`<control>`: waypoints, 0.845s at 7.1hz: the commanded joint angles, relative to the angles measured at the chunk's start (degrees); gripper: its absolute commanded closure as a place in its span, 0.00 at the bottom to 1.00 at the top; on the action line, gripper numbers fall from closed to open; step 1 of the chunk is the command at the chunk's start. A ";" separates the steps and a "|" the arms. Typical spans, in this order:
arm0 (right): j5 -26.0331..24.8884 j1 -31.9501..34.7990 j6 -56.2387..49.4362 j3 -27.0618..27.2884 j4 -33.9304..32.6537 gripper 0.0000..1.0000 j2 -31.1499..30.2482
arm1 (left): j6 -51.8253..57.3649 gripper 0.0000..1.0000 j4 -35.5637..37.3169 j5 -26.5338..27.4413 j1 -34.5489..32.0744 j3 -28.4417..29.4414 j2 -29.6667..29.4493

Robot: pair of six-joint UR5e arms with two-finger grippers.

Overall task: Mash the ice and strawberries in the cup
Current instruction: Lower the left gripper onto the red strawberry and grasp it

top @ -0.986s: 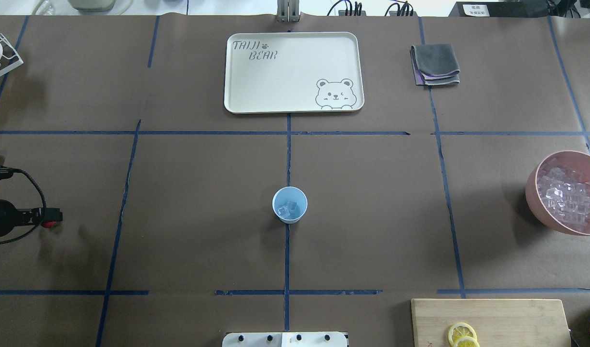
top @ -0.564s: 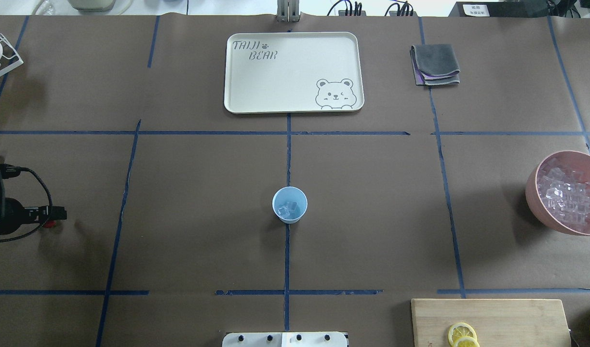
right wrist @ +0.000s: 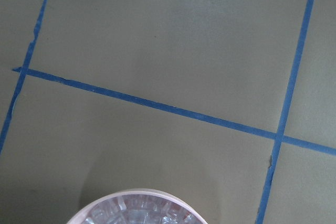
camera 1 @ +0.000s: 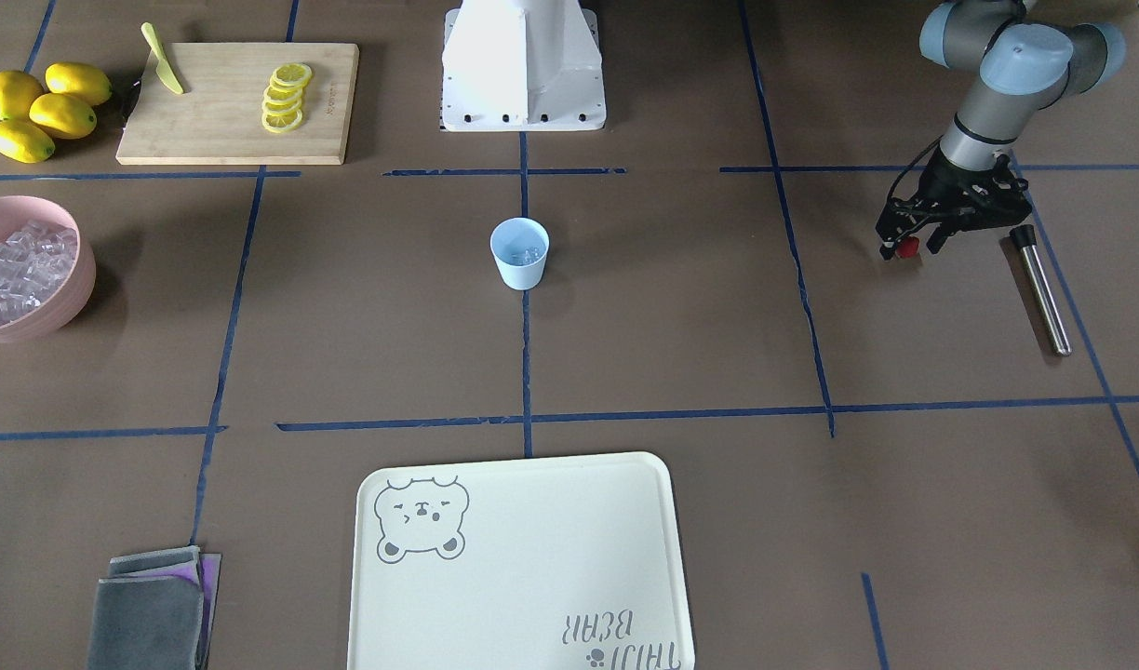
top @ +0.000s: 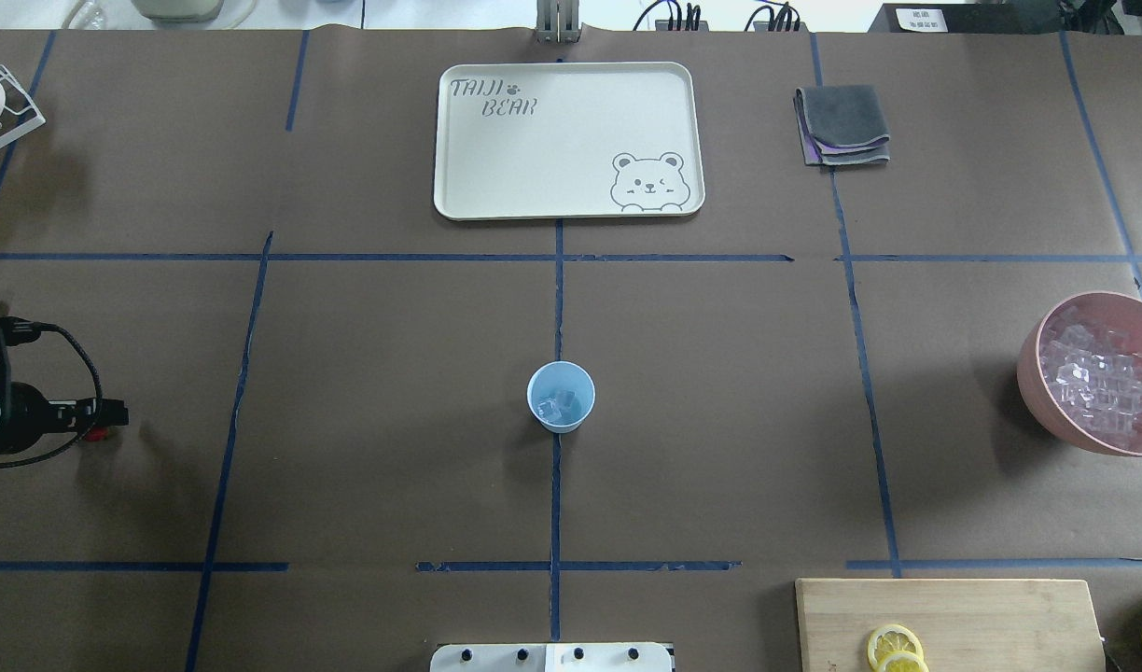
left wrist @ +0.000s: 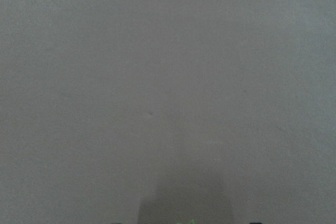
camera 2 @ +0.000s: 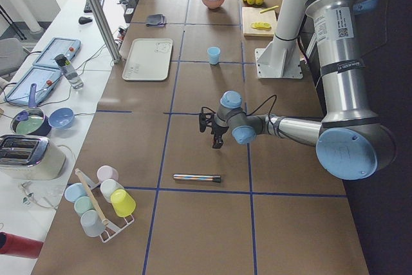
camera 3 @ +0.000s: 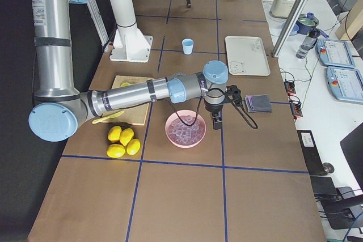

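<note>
The cup (top: 561, 397) — pale blue, tapered, upright — holds a few clear ice cubes (top: 559, 405); the left gripper (camera 1: 907, 249) holds nothing; whether the right gripper (camera 3: 217, 122) is closed, I cannot tell.

This is a robotics lab dressed up as a kitchen. Brown paper (top: 394, 373) covers the table, ruled into a grid by blue tape (top: 559, 299). Two grey industrial arms (camera 3: 57, 55) rise around a white pedestal (camera 1: 523, 65). In the left side view, at nine o'clock, a white bench (camera 2: 64, 104) carries teach pendants (camera 2: 55, 53), a toaster (camera 2: 22, 154) and cables.
</note>
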 commanded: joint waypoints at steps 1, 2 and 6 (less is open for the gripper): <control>0.00 0.00 0.00 -0.01 0.00 0.01 0.15 | 0.06 0.57 0.00 -0.01 -0.01 -0.09 0.04; 0.09 0.00 0.18 0.08 -0.09 0.01 0.32 | 0.06 0.80 0.00 -0.10 0.08 -0.27 0.30; 0.18 0.09 0.09 0.08 -0.09 0.01 0.23 | 0.32 1.00 3.75 -5.78 -0.97 -9.38 3.20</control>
